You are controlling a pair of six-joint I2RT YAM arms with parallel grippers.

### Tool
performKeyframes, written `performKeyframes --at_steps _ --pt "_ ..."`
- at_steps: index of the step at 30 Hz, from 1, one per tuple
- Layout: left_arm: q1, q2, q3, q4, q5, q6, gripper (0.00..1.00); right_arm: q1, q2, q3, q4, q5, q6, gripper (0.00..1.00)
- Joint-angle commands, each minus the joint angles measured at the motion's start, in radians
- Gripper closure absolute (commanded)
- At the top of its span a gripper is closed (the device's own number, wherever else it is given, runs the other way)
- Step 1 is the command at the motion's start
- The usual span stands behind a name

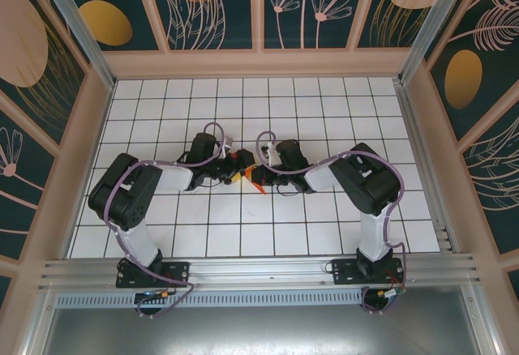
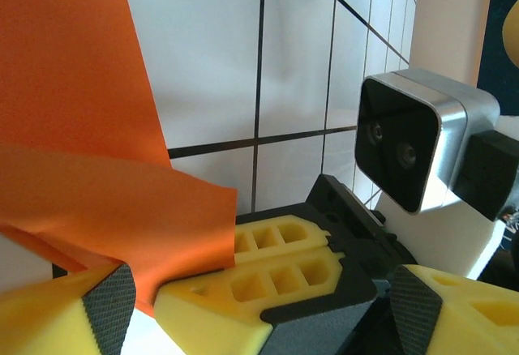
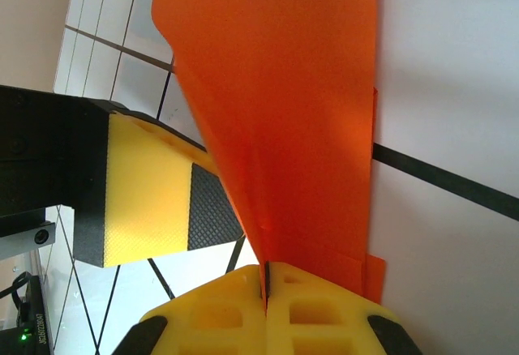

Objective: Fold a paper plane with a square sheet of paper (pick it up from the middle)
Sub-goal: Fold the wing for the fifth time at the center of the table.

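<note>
Pinching creased orange-red paper sheet (image 3: 284, 112), right tool (image 3: 265, 278) clamped tight; left tool (image 2: 259, 302) spread wide, straddling its tips.

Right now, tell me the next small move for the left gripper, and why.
Probably close the left gripper gently on the paper. Its jaws stand open with one pad right beside the folded paper, while the right gripper is shut on it close by, so a second pinch could steady the crease.
</note>
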Motion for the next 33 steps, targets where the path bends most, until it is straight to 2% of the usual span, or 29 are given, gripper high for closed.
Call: performKeyframes --at_steps 1,10,17,33 --pt "-0.003 0.012 0.032 -0.022 -0.031 0.023 0.17 -0.004 0.04 0.006 -0.077 0.014 -0.005 0.98" --pt "-0.005 0.029 0.057 -0.123 -0.119 0.024 0.29 -0.004 0.041 0.017 -0.1 0.02 -0.012 0.98" --pt "-0.005 0.042 0.065 -0.142 -0.137 0.023 0.32 -0.003 0.041 0.019 -0.109 0.02 -0.015 0.97" --pt "-0.003 0.051 0.068 -0.176 -0.19 -0.014 0.33 0.001 -0.043 0.112 -0.308 -0.011 -0.138 0.76"
